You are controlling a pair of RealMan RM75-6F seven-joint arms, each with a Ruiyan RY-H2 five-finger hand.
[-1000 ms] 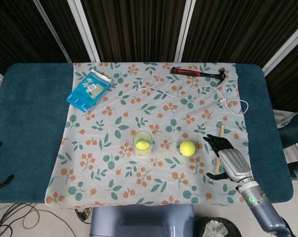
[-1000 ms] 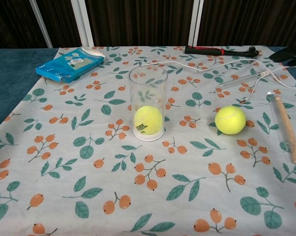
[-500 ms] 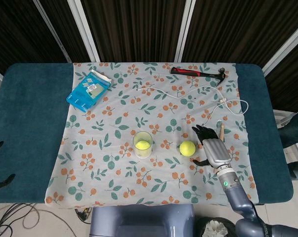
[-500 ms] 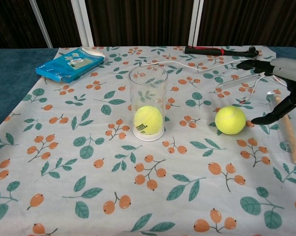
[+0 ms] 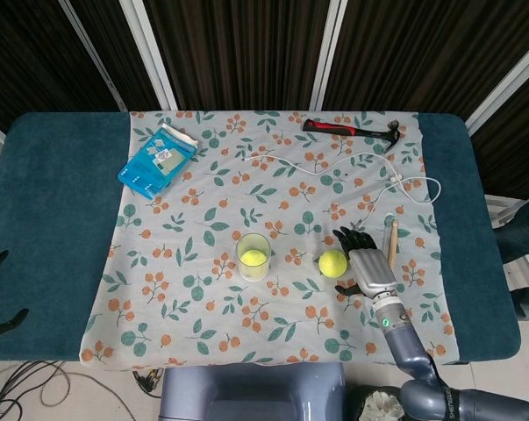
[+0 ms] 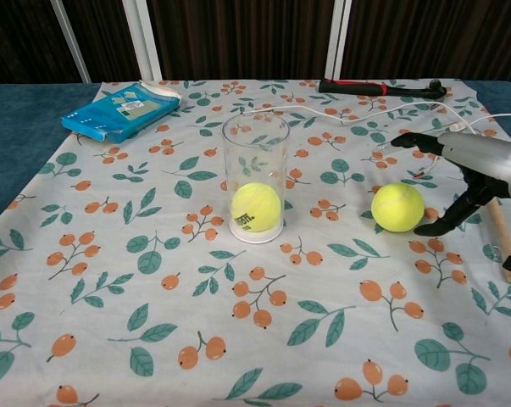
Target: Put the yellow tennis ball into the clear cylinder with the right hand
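My right hand (image 6: 471, 174) sat just right of the loose tennis ball (image 6: 397, 207), lower right of centre, fingers (image 6: 408, 139) spread, grasping nothing. Next: close, lift, carry left over the clear cylinder (image 6: 255, 176).

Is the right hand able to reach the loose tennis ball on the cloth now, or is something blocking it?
Probably yes. The right hand is open just beside the loose tennis ball, fingers spread toward it, and nothing lies between them. The wooden stick is on its far side.
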